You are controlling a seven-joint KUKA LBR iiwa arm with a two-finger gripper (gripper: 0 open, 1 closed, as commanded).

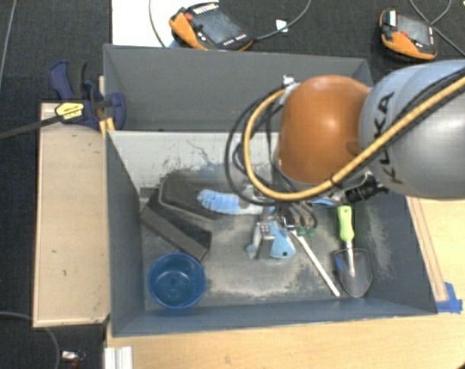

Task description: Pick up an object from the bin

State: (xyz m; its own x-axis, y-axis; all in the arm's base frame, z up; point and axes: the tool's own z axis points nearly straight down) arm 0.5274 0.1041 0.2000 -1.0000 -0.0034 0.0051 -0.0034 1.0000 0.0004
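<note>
Grey bin (217,91), read left to right.

Front left corner: round blue cup (177,280), upright, mouth up. Just behind it, two dark flat blocks (174,223), one leaning on the other and tilted toward the left wall. Right of the blocks: blue brush head (215,201), lying on the floor and touching the upper block.

Mid-floor: my gripper (264,237), down low near the bin floor. Cannot tell from here whether it is open or closed. A small light-blue piece (280,246) sits right against its right side, nearest thing to me; I cannot tell whether it is held or merely touching.

Right of that: thin white stick (318,266), running diagonally toward the front wall. Then a green-handled garden trowel, its grey metal blade toward the front. My orange wrist cover (320,129) hangs above, with cables looped round it.
</note>
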